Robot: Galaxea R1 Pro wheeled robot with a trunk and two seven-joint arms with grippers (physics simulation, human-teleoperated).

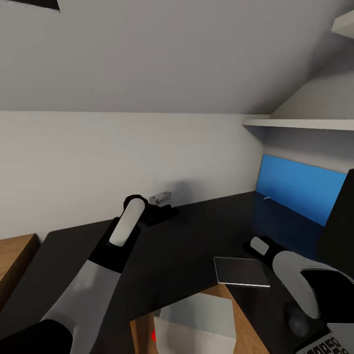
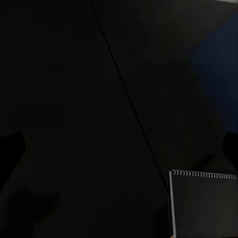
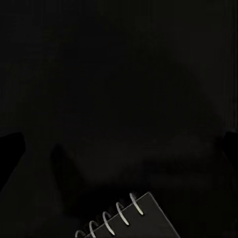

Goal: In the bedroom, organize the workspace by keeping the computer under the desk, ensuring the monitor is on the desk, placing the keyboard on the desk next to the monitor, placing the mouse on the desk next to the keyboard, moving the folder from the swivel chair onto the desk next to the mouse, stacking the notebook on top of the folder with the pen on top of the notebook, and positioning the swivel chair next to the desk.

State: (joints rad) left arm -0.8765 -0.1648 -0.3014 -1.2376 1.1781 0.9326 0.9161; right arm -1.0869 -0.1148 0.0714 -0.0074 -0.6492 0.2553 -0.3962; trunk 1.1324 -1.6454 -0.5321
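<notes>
Notebook lies flat on the black table, just beside my right tool and well apart from my left tool; its spiral edge faces the right tool. Both tools' fingers are apart.

You get no readable text, label, brand, number or sign anywhere here. The keyboard keys are too small and blurred to read any legends. The notebook cover is blank grey with a plain spiral binding. The computer shows you a small red light, no lettering.
</notes>
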